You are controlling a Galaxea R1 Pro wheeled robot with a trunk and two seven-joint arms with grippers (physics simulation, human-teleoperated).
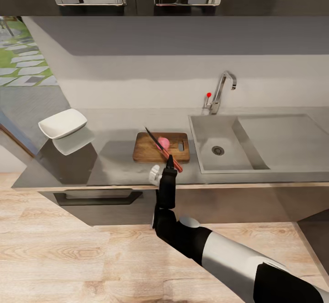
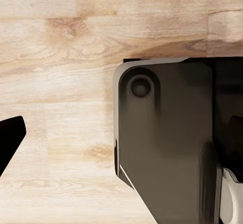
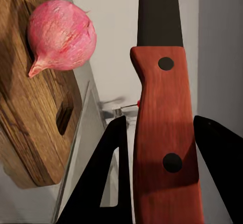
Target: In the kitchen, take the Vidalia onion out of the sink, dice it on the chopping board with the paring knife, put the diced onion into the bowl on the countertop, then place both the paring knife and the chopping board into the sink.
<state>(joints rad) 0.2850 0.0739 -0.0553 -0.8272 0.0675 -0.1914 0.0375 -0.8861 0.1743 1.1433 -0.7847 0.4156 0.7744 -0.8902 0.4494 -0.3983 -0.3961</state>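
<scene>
The red-handled paring knife point(image 3: 164, 133) is clamped in the right gripper point(image 1: 170, 166) above the chopping board point(image 1: 148, 150), its blade beside the pink onion point(image 1: 163, 143); the left gripper's state cannot be told.

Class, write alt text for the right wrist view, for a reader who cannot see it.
The right claw holds the paring knife by its red handle, dark blade pointing away. Beside it, a pink onion rests whole on the wooden chopping board, near the board's oval hole, with grey countertop between.
</scene>
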